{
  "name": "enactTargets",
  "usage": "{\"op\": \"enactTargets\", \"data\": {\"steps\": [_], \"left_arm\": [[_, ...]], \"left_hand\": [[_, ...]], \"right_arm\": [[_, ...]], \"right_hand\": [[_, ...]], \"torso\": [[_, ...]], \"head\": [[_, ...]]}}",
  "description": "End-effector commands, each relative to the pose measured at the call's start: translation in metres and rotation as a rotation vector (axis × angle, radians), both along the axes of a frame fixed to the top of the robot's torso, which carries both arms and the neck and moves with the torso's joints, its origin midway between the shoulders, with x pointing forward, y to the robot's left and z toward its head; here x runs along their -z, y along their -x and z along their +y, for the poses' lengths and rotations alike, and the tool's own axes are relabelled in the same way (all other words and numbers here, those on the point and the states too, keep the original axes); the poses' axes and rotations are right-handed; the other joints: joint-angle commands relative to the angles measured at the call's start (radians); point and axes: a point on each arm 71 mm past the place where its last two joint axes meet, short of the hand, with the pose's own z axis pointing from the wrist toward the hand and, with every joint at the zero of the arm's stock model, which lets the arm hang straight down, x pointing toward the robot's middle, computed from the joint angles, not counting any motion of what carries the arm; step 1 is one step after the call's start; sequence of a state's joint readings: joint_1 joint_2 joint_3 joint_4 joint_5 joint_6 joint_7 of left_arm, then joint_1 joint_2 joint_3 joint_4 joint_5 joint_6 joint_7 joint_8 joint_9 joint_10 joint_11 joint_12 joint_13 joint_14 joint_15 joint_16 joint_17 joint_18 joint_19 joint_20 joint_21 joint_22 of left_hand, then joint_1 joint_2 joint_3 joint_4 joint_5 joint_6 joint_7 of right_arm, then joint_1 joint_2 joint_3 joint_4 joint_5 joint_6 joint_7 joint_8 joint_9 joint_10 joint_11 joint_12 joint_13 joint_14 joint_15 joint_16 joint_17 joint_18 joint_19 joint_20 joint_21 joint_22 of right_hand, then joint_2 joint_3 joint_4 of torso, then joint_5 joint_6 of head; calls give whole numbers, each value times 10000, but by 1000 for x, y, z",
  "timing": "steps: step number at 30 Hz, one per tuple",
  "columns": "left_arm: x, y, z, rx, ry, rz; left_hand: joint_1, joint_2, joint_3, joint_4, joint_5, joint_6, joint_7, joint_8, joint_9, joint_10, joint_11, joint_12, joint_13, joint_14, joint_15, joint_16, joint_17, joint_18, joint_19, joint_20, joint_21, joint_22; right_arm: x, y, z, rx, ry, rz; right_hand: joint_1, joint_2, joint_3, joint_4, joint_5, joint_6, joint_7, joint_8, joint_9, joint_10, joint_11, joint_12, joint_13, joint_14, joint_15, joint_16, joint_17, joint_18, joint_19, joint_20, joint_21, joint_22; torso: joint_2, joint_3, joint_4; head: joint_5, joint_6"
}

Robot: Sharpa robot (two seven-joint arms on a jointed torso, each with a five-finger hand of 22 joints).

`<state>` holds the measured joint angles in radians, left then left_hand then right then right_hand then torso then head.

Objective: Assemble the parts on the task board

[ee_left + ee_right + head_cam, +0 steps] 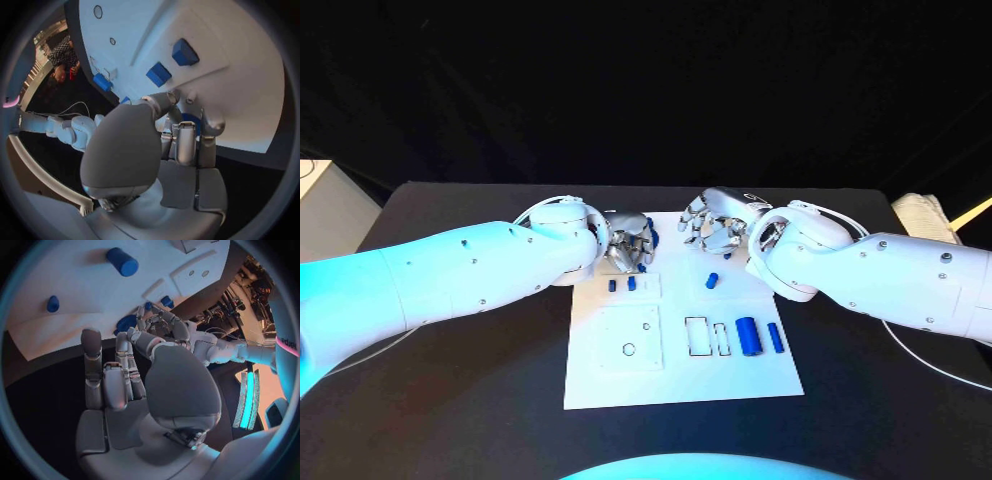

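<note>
Left hand (629,243) about to pinch a blue part (189,121) at task board (733,385) far edge | right hand (714,224) mostly curled, holding nothing | risk: slipping from pinch, knocking the two standing parts (622,284) beside it

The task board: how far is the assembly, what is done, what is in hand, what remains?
Early stage. On the task board, two small blue parts appear seated near its far edge. The left hand is about to grip a blue part between its fingers. The right hand hovers at the far edge, holding nothing. A large blue cylinder, a thin blue piece and a short blue part lie loose, and two outlined slots look unfilled.
</note>
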<state>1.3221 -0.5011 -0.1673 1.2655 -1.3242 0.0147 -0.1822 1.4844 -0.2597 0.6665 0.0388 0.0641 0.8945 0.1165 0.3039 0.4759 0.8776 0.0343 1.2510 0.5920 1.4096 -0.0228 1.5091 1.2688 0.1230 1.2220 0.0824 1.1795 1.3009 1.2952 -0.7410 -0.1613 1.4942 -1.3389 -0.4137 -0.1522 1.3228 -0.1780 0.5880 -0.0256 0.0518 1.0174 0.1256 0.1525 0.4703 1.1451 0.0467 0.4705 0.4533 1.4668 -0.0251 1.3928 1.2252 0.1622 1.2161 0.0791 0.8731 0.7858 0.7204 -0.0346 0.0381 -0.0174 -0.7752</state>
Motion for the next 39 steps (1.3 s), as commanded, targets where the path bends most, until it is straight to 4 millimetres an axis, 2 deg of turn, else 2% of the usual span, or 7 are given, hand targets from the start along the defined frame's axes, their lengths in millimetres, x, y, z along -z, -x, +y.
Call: {"op": "enactTargets", "data": {"steps": [1, 7, 15, 33, 37, 39], "left_arm": [[2, 2, -3, 309, -168, -92], [4, 2, -3, 348, -252, -188], [6, 3, -4, 418, -344, -353], [7, 2, -2, 312, -514, -685], [5, 1, 0, 295, -339, -836], [5, 1, 0, 300, -254, -863]], "left_hand": [[-148, 11, 68, -25, 19, 129, -7, 51, 14, 129, -6, 72, 98, 72, 15, 55, 77, -117, 66, 14, 82, 50], [-438, 18, 98, -84, 2, 340, 2, 116, 51, 165, 2, 113, 133, 96, 28, 62, 106, -119, 75, 31, 94, 64], [-656, 120, 118, -156, -5, 683, -41, 253, 118, 334, -31, 200, 315, 158, 8, 77, 199, -143, 168, 32, 180, 125], [-857, 140, 127, -196, -4, 637, -3, 139, 77, 513, -1, 241, 441, 341, 15, 139, 497, -221, 449, 19, 455, 306], [-817, 321, 273, -305, 14, 984, -41, 235, 119, 1133, -20, 453, 1076, 603, -2, 227, 956, -302, 754, 10, 762, 506], [-827, 340, 296, -319, 13, 1031, -46, 241, 123, 1208, -17, 468, 1138, 634, -4, 235, 1006, -306, 778, 5, 782, 518]], "right_arm": [[0, 0, 0, -45, 7, -17], [0, 1, 0, -32, 7, -17], [0, 1, -1, -16, 4, -16], [0, 0, -4, 51, 10, -10], [0, 0, -4, 60, 7, -17], [0, 0, -4, 65, 6, -19]], "right_hand": [[-110, -24, 8, 55, 30, 12, 26, -48, -15, -63, -12, 65, 24, 317, -29, -53, -11, -64, -63, -27, -34, 6], [-124, -25, 5, 67, 30, 12, 28, -54, -17, -67, -10, 74, 34, 315, -27, -57, -18, -63, -68, -25, -45, -1], [-139, -24, 3, 81, 31, 13, 29, -59, -18, -72, -9, 82, 43, 316, -25, -52, -12, -64, -66, -23, -44, 5], [-164, -25, -1, 104, 36, 15, 29, -68, -19, -80, -7, 97, 61, 310, -23, -64, -37, -61, -72, -19, -61, -5], [-164, -25, -1, 104, 36, 15, 29, -68, -19, -80, -7, 97, 61, 310, -23, -64, -37, -61, -72, -19, -61, -5], [-164, -25, -1, 104, 36, 15, 29, -68, -19, -80, -7, 97, 61, 310, -23, -64, -37, -61, -72, -19, -61, -5]], "torso": [[1, -7, -5], [-4, 3, 7], [1, -3, -3], [-6, -7, 0], [-4, -1, 4], [-4, -4, 3]], "head": [[1, -7], [-2, -10], [-14, -22], [-10, -37], [-3, -29], [-3, -30]]}}
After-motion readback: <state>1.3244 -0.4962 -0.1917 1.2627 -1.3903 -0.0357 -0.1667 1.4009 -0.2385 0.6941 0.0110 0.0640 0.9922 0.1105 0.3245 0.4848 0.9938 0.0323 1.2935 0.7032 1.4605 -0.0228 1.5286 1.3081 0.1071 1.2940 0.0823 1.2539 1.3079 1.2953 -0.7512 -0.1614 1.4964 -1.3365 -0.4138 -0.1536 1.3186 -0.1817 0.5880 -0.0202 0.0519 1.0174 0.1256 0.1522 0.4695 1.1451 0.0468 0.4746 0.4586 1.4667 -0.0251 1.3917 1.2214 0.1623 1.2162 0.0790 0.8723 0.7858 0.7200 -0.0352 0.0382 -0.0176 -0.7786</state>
